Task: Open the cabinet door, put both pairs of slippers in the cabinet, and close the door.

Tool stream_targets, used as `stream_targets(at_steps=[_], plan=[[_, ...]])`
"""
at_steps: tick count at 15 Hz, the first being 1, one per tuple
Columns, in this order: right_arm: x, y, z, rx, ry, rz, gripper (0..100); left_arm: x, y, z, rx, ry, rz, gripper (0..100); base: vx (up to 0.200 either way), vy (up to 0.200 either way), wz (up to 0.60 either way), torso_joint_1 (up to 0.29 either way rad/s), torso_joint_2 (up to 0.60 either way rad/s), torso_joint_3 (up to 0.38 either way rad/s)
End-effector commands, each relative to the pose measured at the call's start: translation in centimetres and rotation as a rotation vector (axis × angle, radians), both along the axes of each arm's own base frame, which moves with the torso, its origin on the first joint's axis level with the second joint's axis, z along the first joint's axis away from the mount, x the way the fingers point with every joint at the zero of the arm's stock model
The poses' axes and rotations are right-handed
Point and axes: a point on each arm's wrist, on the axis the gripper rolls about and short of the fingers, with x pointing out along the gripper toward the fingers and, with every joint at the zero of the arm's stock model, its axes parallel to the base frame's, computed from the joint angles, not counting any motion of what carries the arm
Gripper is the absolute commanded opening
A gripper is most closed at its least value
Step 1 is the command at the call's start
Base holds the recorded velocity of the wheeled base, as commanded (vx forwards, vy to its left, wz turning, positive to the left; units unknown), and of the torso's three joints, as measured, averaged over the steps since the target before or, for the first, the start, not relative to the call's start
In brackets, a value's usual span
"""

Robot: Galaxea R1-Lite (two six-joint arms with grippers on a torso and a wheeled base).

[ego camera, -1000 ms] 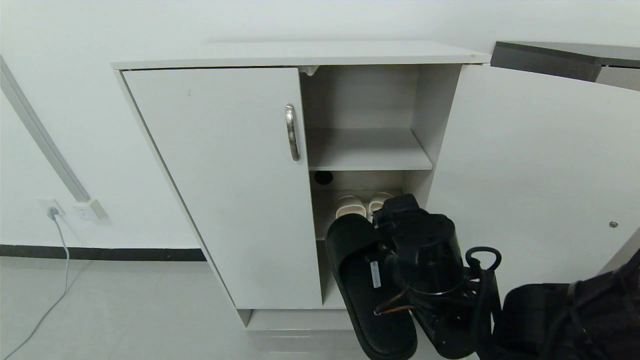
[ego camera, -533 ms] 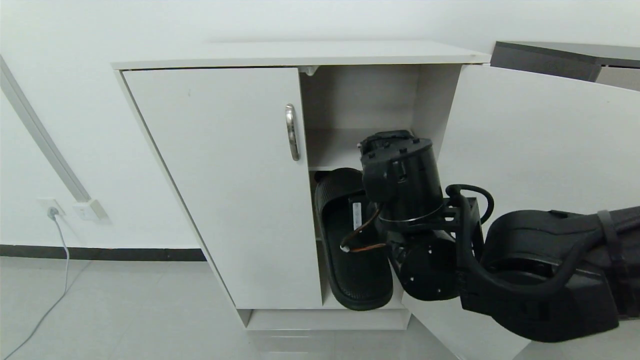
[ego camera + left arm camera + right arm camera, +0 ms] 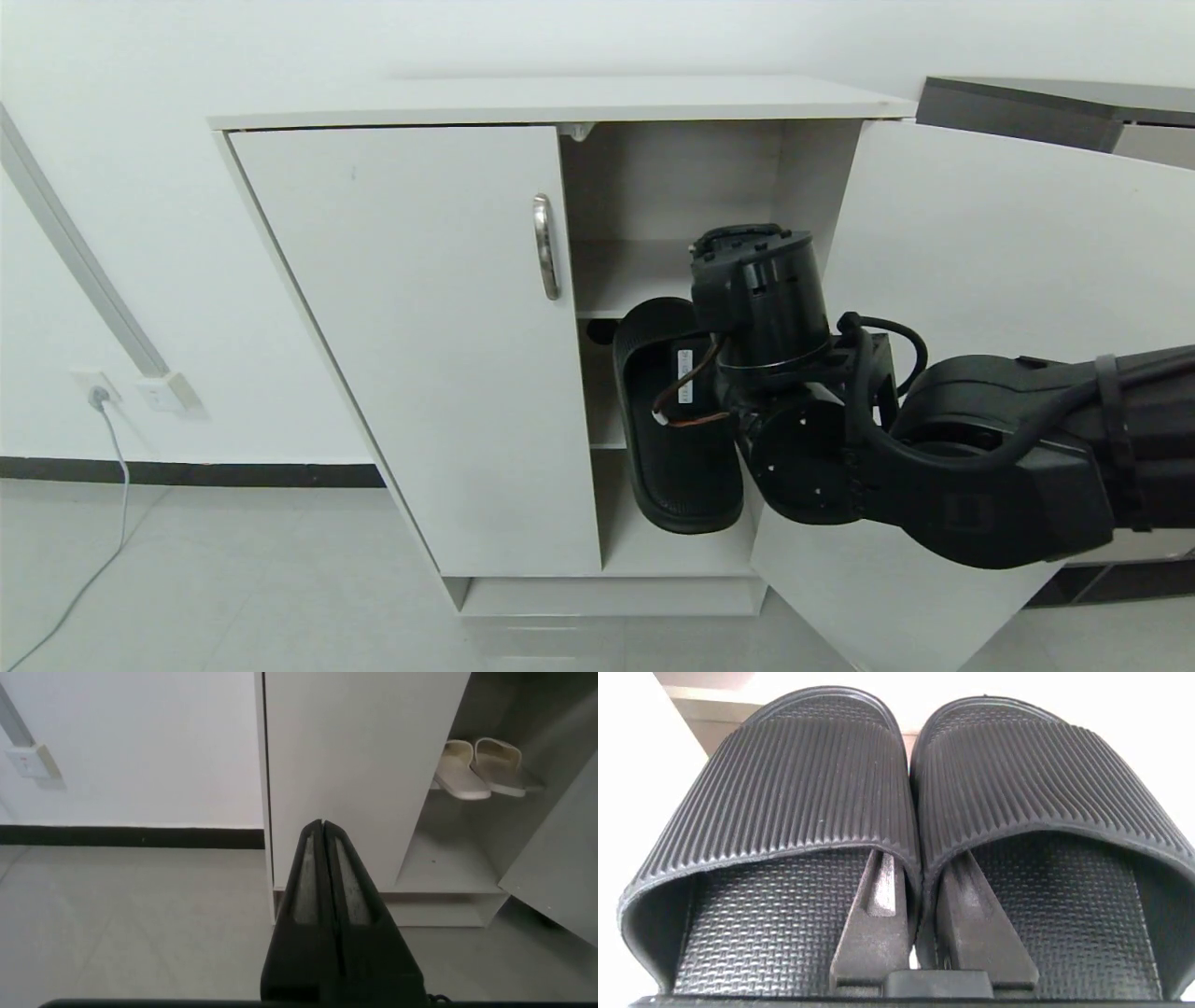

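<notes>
While black slippers (image 3: pixel 677 420) hang from right gripper (image 3: pixel 920 887), head view: pair upright, toes up, in cabinet (image 3: pixel 560 93) opening between shut left door (image 3: pixel 411 327) and open right door (image 3: pixel 980 280); heels above cabinet floor, not resting.
Left wrist view, left gripper (image 3: pixel 323 835): fingers pressed together, empty, low, outside cabinet front.
Left wrist view, beige slippers (image 3: pixel 481 765): side by side inside cabinet, one level above its floor.
Right wrist view, right gripper: fingers clamped on the pair's touching inner strap edges.
Risk: thin pinch, so pair may slide out if toes catch upper shelf (image 3: pixel 635 280). It could land on beige slippers. Arm sits close to open right door, may knock it.
</notes>
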Motion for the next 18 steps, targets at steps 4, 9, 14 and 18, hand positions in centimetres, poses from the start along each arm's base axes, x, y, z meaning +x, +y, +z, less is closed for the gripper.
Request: stream_targets(at_steps=[4, 9, 14, 18], plan=[[0.3, 0.3, 0.6, 0.016, -0.016, -0.001, 0, 0.0, 0.0, 0.0, 0.001, 0.001, 0.001, 0, 0.15, 0.0, 0.0, -0.002, 0.0, 0.007], [0.7, 0.9, 0.5, 0.023, -0.019, 0.0, 0, 0.0, 0.0, 0.0, 0.001, 0.001, 0.001, 0, 0.2, 0.0, 0.0, 0.002, 0.0, 0.0], [1.9, 2.1, -0.2, 0.056, -0.02, -0.008, 0, 0.0, 0.0, 0.0, 0.001, 0.0, 0.001, 0, 0.12, 0.0, 0.0, 0.0, 0.0, -0.002], [2.8, 2.7, -0.6, 0.055, -0.018, -0.013, 0, 0.0, 0.0, 0.0, 0.0, 0.0, 0.001, 0, 0.0, 0.0, 0.0, 0.0, 0.0, 0.0]])
